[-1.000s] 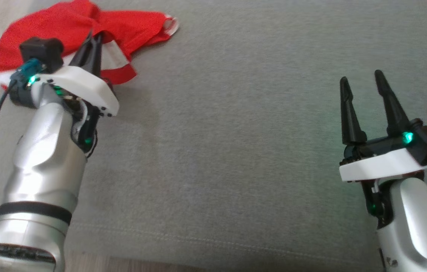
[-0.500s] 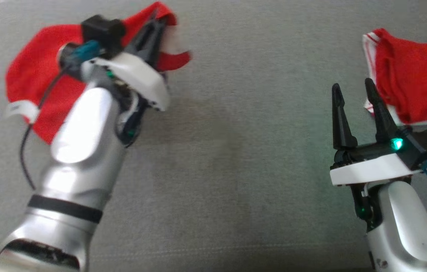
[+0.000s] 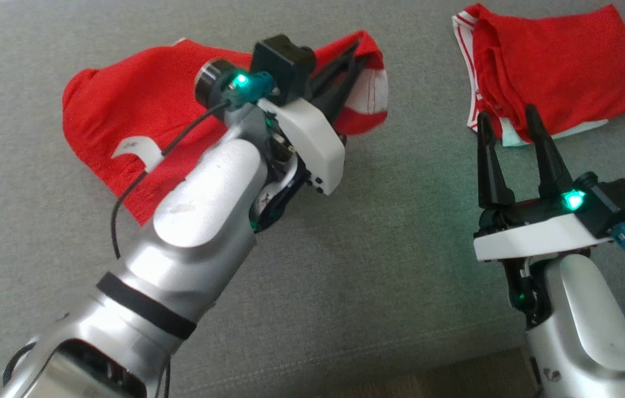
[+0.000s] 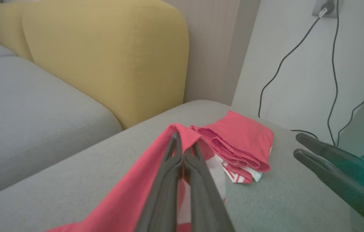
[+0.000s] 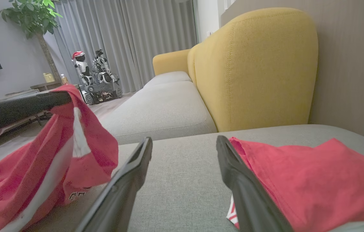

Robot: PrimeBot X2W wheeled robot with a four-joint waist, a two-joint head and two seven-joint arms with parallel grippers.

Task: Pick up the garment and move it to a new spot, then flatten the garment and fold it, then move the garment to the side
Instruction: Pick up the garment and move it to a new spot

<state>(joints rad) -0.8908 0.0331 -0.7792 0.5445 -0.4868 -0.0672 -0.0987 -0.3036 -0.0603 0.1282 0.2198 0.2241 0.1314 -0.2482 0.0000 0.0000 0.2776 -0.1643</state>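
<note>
From above, the head view gives the layout: a red garment (image 3: 124, 121) lies on the grey cushion (image 3: 345, 287) at the left, and a second red piece, folded (image 3: 561, 72), lies well apart at the upper right. The left wrist view adds the yellow backrest (image 4: 104, 54) and cables (image 4: 298, 48) running down a pale wall. The right wrist view takes in a room with curtains (image 5: 137, 38), a plant (image 5: 37, 16) and small robots (image 5: 95, 74) on the floor.

The garment's long axis runs from lower left to upper right in the head view. Its upper right end, with the white band (image 3: 376, 88), is raised off the cushion (in the right wrist view it hangs as a loose drape down to the seat).

The left gripper (image 3: 362, 50) is clamped on that raised edge, fingers pressed together with red cloth over the tips. Its forearm slants up from the lower left, the wrist bent and the fingers aimed up and right. The right gripper (image 3: 505, 116) stands at the lower right, fingers spread and holding nothing, pointing up the view — tips at the near edge of the folded piece, whether touching I cannot tell.
</note>
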